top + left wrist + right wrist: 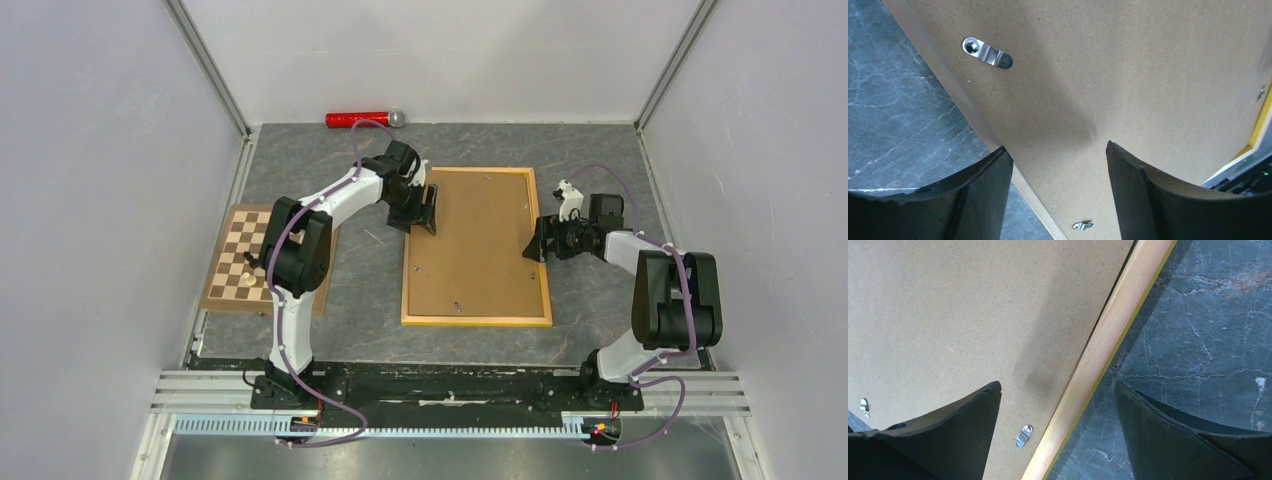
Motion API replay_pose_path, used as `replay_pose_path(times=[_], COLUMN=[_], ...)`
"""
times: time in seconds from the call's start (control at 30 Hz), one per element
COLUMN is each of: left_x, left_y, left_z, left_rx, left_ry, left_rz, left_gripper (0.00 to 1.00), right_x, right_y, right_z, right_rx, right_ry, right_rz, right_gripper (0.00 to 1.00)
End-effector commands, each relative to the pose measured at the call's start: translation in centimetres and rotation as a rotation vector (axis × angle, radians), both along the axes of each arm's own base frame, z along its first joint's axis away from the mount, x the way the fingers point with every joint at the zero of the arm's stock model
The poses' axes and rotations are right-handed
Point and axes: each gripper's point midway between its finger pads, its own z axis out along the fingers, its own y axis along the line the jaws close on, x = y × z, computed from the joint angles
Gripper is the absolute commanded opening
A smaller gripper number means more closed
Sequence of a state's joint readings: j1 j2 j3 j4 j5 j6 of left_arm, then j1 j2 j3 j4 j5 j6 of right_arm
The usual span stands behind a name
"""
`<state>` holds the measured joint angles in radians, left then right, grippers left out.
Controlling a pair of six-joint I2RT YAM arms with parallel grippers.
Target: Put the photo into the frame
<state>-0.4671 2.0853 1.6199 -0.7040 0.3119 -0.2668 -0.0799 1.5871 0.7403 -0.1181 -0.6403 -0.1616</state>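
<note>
Frame (475,321) flat at mid-table, back up, board (478,240) seated within its rails, clips (987,53) along the board's edges. Left gripper (428,210) at the left rail near the far corner, jaws apart, one finger over the board, the other over the table (360,290). Right gripper (535,240) at the middle of the right rail, jaws likewise wide, straddling it, clamped on nothing. Grey table showing on all four sides of the frame, widest on the right. Chessboard (232,250) beyond the left strip, tube (360,120) by the far wall, both well apart from the frame.
</note>
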Motion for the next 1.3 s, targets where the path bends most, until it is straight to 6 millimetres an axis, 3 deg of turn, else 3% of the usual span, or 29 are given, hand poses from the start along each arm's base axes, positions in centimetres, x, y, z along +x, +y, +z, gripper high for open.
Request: replay_pose_path(times=[0.0, 0.13, 0.43, 0.47, 0.77, 0.97, 1.1, 1.27], left_x=[1.2, 1.1, 0.9, 0.9, 1.0, 1.0, 1.2, 1.6], left_y=[-0.6, -0.5, -0.7, -0.7, -0.9, -0.8, -0.9, -1.0], left_z=[0.9, 1.1, 1.1, 1.1, 1.0, 1.0, 2.3, 5.6], left_rx=[-0.020, -0.021, -0.031, -0.030, -0.035, -0.031, -0.042, -0.066], left_ry=[-0.109, -0.134, -0.143, -0.144, -0.147, -0.146, -0.169, -0.241], left_rz=[-0.065, -0.088, -0.135, -0.139, -0.156, -0.152, -0.153, -0.151], left_gripper=[0.70, 0.55, 0.03, 0.02, 0.03, 0.13, 0.27, 0.46], right_x=[-0.9, -0.9, -1.0, -1.0, -0.9, -0.8, -0.3, 0.8], right_y=[0.2, 0.2, 0.1, 0.2, 0.1, 0.0, -0.4, -1.2], right_z=[-1.3, -1.5, -1.9, -1.9, -1.8, -1.7, -1.1, 0.9], right_rx=[-0.009, -0.011, -0.014, -0.013, -0.017, -0.024, -0.048, -0.097], right_ry=[0.058, 0.062, 0.073, 0.075, 0.071, 0.066, 0.035, -0.051], right_rz=[0.018, 0.018, 0.021, 0.022, 0.021, 0.017, 0.011, -0.006], right_gripper=[0.87, 0.87, 0.87, 0.87, 0.87, 0.87, 0.87, 0.87])
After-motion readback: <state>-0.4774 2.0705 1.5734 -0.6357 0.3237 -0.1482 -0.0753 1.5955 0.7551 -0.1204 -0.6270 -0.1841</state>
